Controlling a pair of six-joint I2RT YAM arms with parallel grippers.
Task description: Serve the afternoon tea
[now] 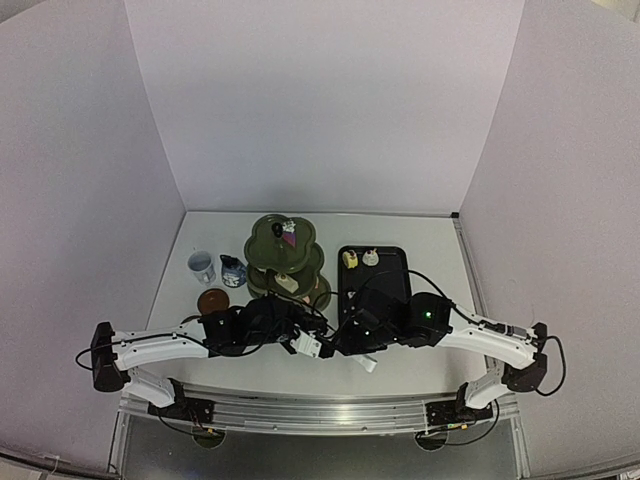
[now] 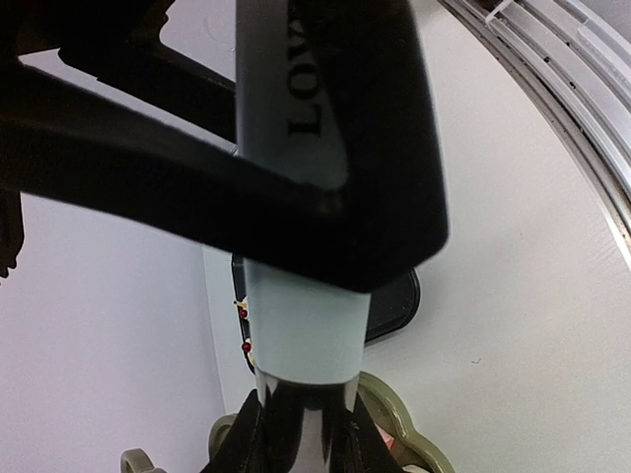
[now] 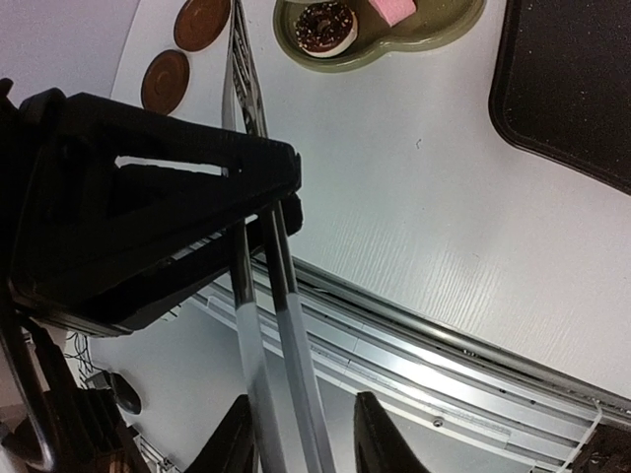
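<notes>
The dark green three-tier stand (image 1: 283,255) stands mid-table with a pastry on top. In the right wrist view its lower tier (image 3: 434,39) holds a chocolate doughnut (image 3: 325,27) and a pink pastry (image 3: 392,8). The pale blue cup (image 1: 201,265), dark blue jug (image 1: 232,270) and a brown saucer (image 1: 212,301) sit to its left. Two saucers (image 3: 165,79) show in the right wrist view. My left gripper (image 2: 301,434) is shut on the metal tongs (image 2: 301,335). My right gripper (image 3: 301,434) is open round the tongs' two arms (image 3: 281,325), with a gap at one finger. Both grippers meet near the table's front (image 1: 308,346).
The black tray (image 1: 385,285) lies right of the stand with two small pastries (image 1: 360,258) at its far end. A metal rail (image 3: 444,345) runs along the table's near edge. White walls close the back and both sides.
</notes>
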